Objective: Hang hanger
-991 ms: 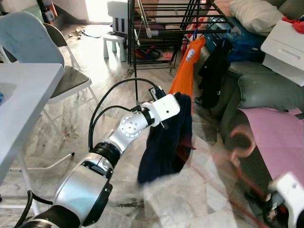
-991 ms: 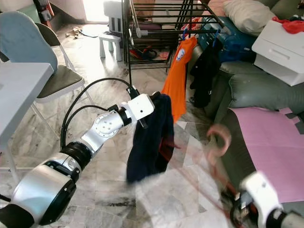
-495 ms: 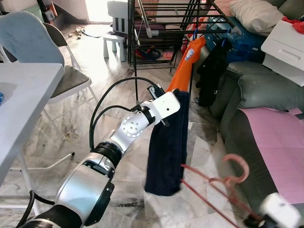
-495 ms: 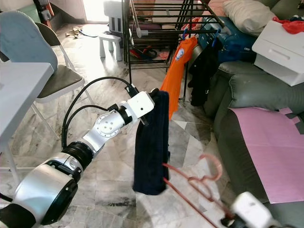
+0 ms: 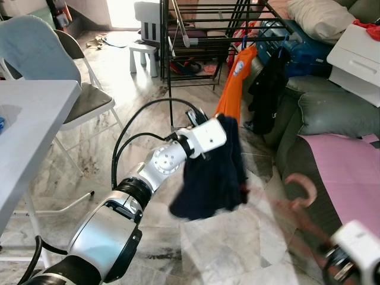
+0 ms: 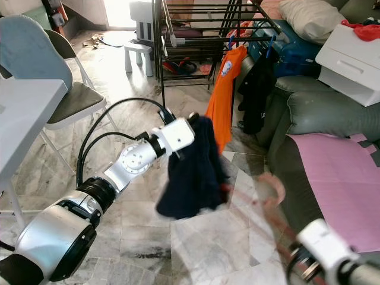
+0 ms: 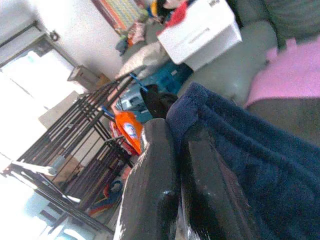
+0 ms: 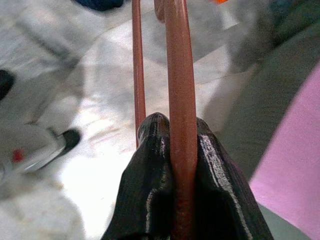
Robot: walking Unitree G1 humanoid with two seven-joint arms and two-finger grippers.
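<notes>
Two grippers at work over a pale marble-tiled floor (image 5: 119,77).

Left gripper (image 7: 175,165): at the end of the outstretched silver arm, raised mid-scene; its two black fingers are pressed together on the folded edge of a dark navy fleece garment (image 5: 211,178). The cloth hangs from the grip, billowed and blurred, clear of the floor.

Right gripper (image 8: 172,165): low at the right edge of the head views; both fingers are clamped tight around the bar of a salmon-pink plastic clothes hanger (image 8: 181,70). In the head views the hanger is a faint blur, its hook (image 5: 301,189) rising beside the sofa and its bars slanting toward the lower edge of the garment; whether it touches the cloth cannot be told.

Surroundings:
- Black metal drying rack (image 5: 202,24), behind the garment, well apart from the hanger.
- Orange shirt (image 5: 234,83) and black garment (image 5: 267,89), both hanging from the rack's near side.
- Grey-green sofa (image 5: 332,116) on the right, a pink sheet (image 5: 347,172) spread over its seat.
- White drawer box (image 5: 356,56) resting on the sofa back.
- White worktop (image 5: 24,119) at the left edge, a grey folding chair (image 5: 71,89) just beside it.
- Small white stool (image 5: 145,53) on the floor near the rack.
</notes>
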